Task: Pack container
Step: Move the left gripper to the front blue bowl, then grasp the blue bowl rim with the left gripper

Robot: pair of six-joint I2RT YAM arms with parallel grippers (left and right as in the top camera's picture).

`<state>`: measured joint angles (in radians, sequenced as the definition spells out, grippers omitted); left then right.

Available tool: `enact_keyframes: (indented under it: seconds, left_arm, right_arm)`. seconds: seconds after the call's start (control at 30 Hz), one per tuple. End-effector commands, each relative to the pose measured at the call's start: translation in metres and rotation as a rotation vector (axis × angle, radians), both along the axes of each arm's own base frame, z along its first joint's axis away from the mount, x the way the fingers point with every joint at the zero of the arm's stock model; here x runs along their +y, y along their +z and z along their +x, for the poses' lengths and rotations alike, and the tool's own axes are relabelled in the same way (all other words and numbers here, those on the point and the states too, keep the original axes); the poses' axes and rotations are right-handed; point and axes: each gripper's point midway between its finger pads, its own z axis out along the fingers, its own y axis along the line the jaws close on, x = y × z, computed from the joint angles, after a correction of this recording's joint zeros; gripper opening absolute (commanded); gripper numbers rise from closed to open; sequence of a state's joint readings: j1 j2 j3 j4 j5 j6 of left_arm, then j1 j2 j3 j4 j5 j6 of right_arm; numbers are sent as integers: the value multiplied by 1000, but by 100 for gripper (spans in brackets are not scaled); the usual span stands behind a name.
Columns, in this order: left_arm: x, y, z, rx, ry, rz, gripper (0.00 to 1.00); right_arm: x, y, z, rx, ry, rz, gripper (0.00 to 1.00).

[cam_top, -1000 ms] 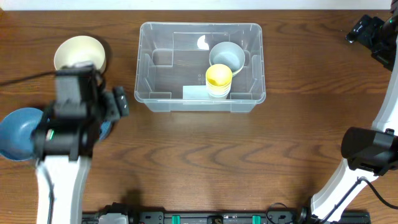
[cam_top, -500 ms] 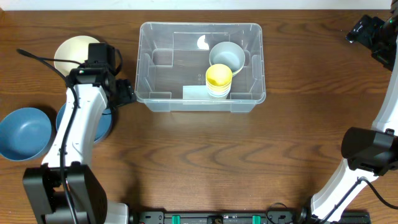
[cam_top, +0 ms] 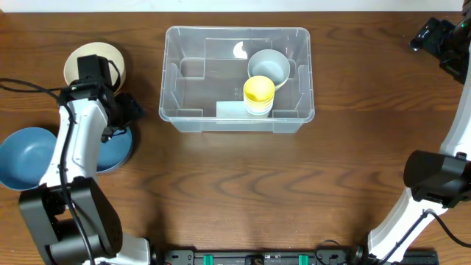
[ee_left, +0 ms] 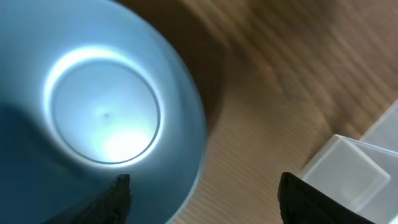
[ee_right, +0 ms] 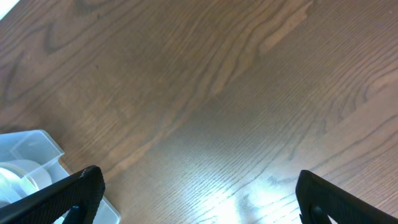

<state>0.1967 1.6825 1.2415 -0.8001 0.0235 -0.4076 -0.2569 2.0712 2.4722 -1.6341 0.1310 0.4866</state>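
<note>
Below the left hand (ee_left: 205, 186), its fingers spread apart, sat a blue bowl (ee_left: 106, 118) on the wooden surface (ee_left: 298, 81). Off to its right stood the clear container (cam_top: 199, 99), holding a grey bowl (cam_top: 268, 66) and yellow cup (cam_top: 258, 90). Beyond that, the right hand (ee_right: 199, 186) hung open, the container's corner at its lower left.

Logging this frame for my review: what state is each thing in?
container, lidless, holds two items
grey bowl, upright, in container
yellow cup, upright, in container
cream bowl, upright
far-left blue bowl, upright, empty
second blue bowl, upright, under left gripper
left gripper, open
right gripper, open
</note>
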Motion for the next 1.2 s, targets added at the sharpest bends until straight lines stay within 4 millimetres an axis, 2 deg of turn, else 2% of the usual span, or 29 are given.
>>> enact_keyframes:
  seconds: [0.0,0.07,0.17,0.3,0.33,0.37,0.4,0.43,0.8,0.93,1.03,1.17]
  left_arm:
    - [-1,-19,-4,44,3,-30,76]
    - [0,-26,-2,58,-4,-32,75]
    - [-1,-40,-2,86,-3,-39,68]
    - [0,-53,-2,113,-3,-44,52]
    - [0,-54,-2,116,-3,-45,46]
    - [0,-55,-2,119,-3,-45,36]
    - [0,-55,-1,116,-3,-44,24]
    - [0,-55,0,114,-3,-43,7]
    - [-1,-48,-4,114,-3,-45,6]
    - [-7,-18,-4,76,-25,-69,6]
    - [-19,18,-7,-3,-81,-104,6]
    - [-30,71,-20,-133,-129,-105,6]
  right_arm:
    - [-4,2,-1,-3,-7,-8,99]
    - [-4,2,-1,-3,-7,-8,99]
    - [-4,2,-1,-3,-7,-8,99]
    - [-4,2,-1,-3,-7,-8,99]
    - [-4,2,-1,-3,-7,-8,99]
    - [-4,2,-1,-3,-7,-8,99]
    - [-4,2,-1,-3,-7,-8,99]
    - [-4,2,-1,-3,-7,-8,99]
    - [-4,2,-1,-3,-7,-8,99]
    - [-4,2,-1,-3,-7,-8,99]
    - [-4,2,-1,-3,-7,-8,99]
    - [-4,2,-1,-3,-7,-8,99]
